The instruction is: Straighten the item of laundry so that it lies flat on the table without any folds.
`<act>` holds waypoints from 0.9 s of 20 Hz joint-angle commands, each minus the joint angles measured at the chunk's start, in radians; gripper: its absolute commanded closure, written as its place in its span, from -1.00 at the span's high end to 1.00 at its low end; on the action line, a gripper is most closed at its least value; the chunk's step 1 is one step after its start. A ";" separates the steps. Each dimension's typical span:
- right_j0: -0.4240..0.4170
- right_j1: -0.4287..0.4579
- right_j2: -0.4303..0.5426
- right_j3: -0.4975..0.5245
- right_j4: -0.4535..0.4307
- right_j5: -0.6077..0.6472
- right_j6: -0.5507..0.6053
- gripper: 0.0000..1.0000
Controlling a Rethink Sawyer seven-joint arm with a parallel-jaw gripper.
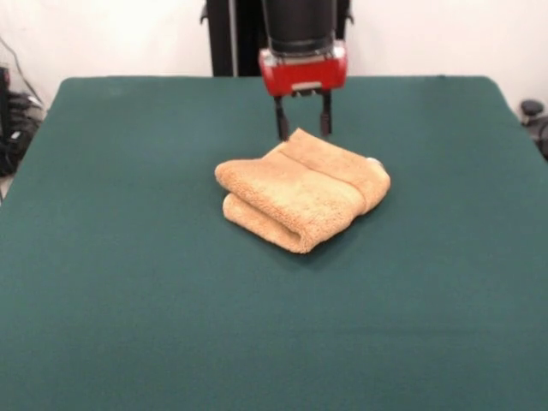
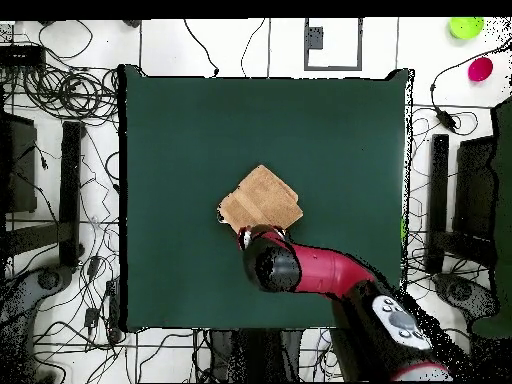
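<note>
The orange-tan towel (image 1: pixel 301 190) lies folded over on itself in a thick bundle near the middle of the dark green table (image 1: pixel 128 274). A rolled fold faces the front and a flat woven band runs across its right part. My gripper (image 1: pixel 303 128) hangs just behind the towel's far edge, with its two black fingers apart and empty and their tips down at the towel's rear corner. In the overhead view the towel (image 2: pixel 262 198) shows as a tilted square on the table (image 2: pixel 170 150), and the red arm's wrist (image 2: pixel 272 266) covers the gripper at the towel's near corner.
The black pedestal (image 1: pixel 235 34) stands behind the table's far edge. Cables (image 2: pixel 70 100) and dark stands (image 2: pixel 440 200) lie on the floor around the table. A green object (image 2: pixel 465 27) and a pink one (image 2: pixel 480 68) sit off the table's corner.
</note>
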 commanded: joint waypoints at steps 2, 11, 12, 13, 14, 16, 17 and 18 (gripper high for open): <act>-0.034 -0.135 0.147 0.116 -0.024 0.170 0.002 1.00; 0.023 -0.072 0.068 0.085 -0.066 0.072 0.076 1.00; 0.031 -0.062 0.057 0.082 -0.068 0.060 0.087 1.00; 0.039 -0.052 0.046 0.078 -0.070 0.047 0.098 1.00; 0.052 -0.053 0.025 0.078 -0.074 0.033 0.115 1.00; 0.080 -0.048 -0.016 0.074 -0.073 0.013 0.153 1.00; 0.090 -0.040 -0.030 0.070 -0.071 0.003 0.165 1.00; 0.099 -0.031 -0.044 0.067 -0.069 -0.007 0.177 1.00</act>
